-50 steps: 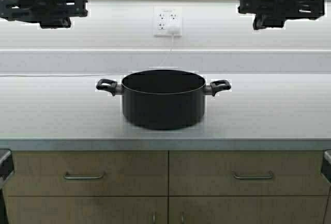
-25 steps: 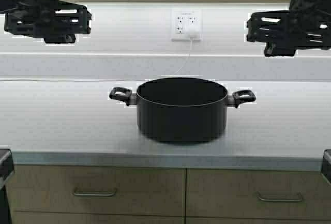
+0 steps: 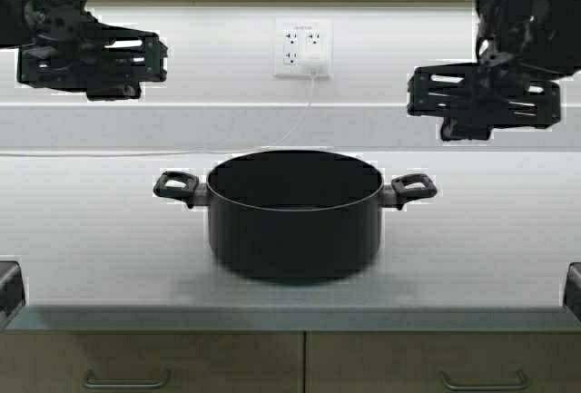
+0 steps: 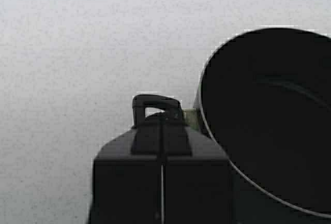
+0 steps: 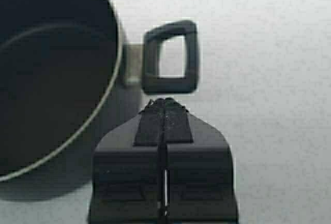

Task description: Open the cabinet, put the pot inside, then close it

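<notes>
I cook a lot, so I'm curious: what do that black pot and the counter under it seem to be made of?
The pot looks like coated metal: a matte black body with no gloss and a thin pale rim. Its loop handles look like black plastic on silvery metal brackets, though I can't be sure. The counter is pale, finely speckled and smooth, probably laminate or stone composite.

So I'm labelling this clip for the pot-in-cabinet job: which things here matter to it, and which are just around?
Part of the job:
- pot on the countertop
- left gripper, shut, raised left of the pot
- right gripper, shut, raised above the pot's right handle

Just around:
- wall outlet with a white plug and cord
- base drawers under the countertop
</notes>
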Controlling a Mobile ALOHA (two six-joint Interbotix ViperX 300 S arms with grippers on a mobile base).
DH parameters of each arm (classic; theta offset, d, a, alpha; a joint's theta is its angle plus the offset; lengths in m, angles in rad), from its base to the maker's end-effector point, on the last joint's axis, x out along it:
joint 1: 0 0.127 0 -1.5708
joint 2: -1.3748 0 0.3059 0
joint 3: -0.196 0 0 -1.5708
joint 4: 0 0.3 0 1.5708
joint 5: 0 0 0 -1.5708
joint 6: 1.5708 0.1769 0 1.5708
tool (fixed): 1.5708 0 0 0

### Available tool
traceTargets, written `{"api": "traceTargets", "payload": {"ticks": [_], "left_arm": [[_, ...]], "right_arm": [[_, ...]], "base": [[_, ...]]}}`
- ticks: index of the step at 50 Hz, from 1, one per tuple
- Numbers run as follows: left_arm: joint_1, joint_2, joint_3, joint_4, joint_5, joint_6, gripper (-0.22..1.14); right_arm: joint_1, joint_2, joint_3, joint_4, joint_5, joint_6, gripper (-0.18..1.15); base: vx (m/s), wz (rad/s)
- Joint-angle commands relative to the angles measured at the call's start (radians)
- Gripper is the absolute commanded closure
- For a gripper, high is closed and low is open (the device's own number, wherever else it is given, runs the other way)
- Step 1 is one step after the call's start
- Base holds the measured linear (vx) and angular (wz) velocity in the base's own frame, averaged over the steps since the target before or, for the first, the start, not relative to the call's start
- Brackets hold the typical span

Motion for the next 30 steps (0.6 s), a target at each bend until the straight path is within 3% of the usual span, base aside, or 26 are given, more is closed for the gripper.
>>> {"api": "traceTargets", "payload": {"ticks": [1, 4, 7, 12, 14, 21, 30], "left_arm": [[0.0, 0.008, 0.017, 0.003, -0.044, -0.032, 0.88], [-0.009, 0.009, 0.04, 0.009, -0.083, -0.066, 0.86], [-0.023, 0.009, 0.072, 0.037, -0.138, -0.123, 0.77], [-0.031, 0.02, 0.12, 0.118, -0.242, -0.264, 0.46], [-0.031, 0.034, 0.133, 0.133, -0.281, -0.334, 0.31], [-0.031, 0.137, 0.163, 0.13, -0.417, -0.554, -0.1], [-0.029, 0.39, 0.13, 0.109, -0.586, -0.627, -0.11]], "right_arm": [[0.014, -0.012, 0.0, 0.0, -0.043, 0.071, 0.85], [0.014, -0.014, 0.009, -0.008, -0.038, 0.132, 0.74], [0.021, -0.026, 0.034, -0.04, -0.032, 0.196, 0.5], [0.021, -0.046, 0.071, -0.127, -0.035, 0.35, -0.01], [0.021, -0.048, 0.084, -0.15, -0.046, 0.417, -0.13], [0.021, 0.002, 0.124, -0.19, -0.149, 0.638, -0.04], [0.021, 0.199, 0.107, -0.169, -0.259, 0.673, -0.05]], "base": [[0.13, -0.01], [0.11, 0.01], [0.08, 0.02], [0.07, 0.02], [0.06, 0.02], [0.04, 0.01], [0.01, 0.0]]}}
